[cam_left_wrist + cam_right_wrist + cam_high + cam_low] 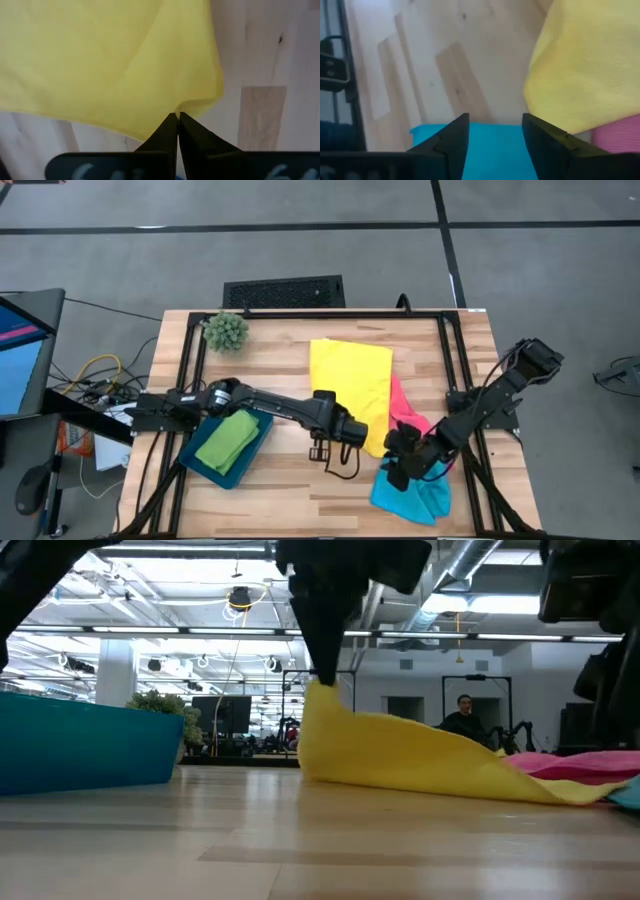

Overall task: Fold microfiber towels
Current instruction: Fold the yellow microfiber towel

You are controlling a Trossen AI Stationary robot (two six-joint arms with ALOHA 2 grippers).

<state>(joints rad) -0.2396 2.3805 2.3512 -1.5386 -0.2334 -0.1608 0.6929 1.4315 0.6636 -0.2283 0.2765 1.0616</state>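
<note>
Towels first: the yellow microfiber towel point(352, 388) is spread on the wooden table point(280, 490) a bit right of center, with its near corner lifted up off the wood. The left gripper point(177, 117) has that corner pinched, fingers pressed tight together on the yellow fabric, which you can see really clearly in the left wrist view. From the low view the yellow cloth rises to a peak where the dark gripper holds it and slopes down to the right.

The pink towel point(408, 408) pokes out from under the right edge of the yellow one, lying flat. The light blue towel point(412, 492) sits at the near right of the table, just beside the pink one. The right gripper point(495, 132) hovers over the blue towel with its fingers spread apart, nothing between them; the wrist view shows blue cloth right below and the yellow edge next to it.

The green towel point(228, 440) is already folded and sitting in the dark teal tray point(251, 462) on the near left. A small spiky green plant ball point(226, 330) sits at the far left corner. A person point(464, 716) is visible way back in the room in the low view.
</note>
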